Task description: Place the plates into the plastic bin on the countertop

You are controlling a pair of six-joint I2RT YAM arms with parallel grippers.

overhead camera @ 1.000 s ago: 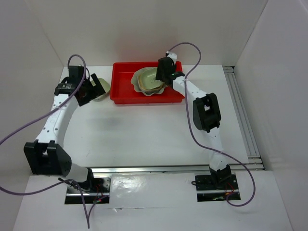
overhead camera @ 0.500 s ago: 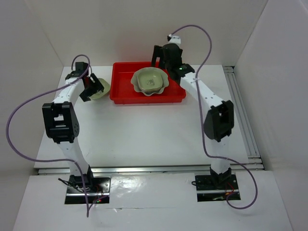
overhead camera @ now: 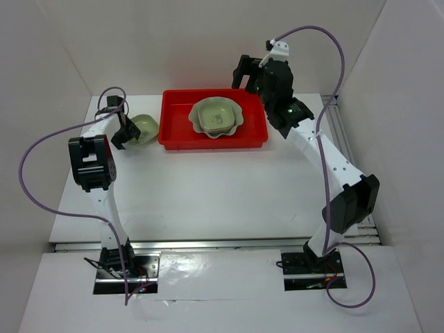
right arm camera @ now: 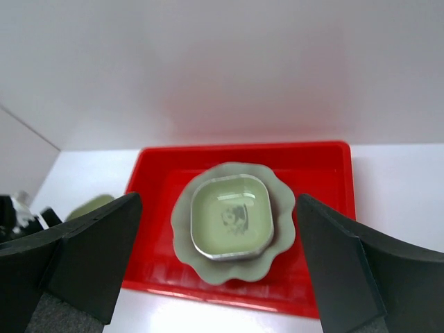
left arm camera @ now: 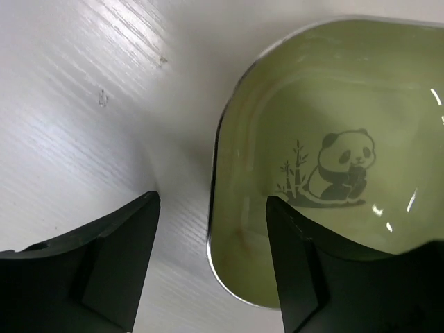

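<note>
Dish (left arm camera: 312,139), small, green, rounded-square, panda-printed, on countertop (overhead camera: 208,187) just left of red bin (overhead camera: 179,135); likely rigid, light, glossy-slick and chippable, best pinched at its raised rim, which left gripper (left arm camera: 210,208) straddles with fingers parted, not clamped; right gripper (overhead camera: 250,73), fingers apart and empty, above bin's far right corner.
</note>
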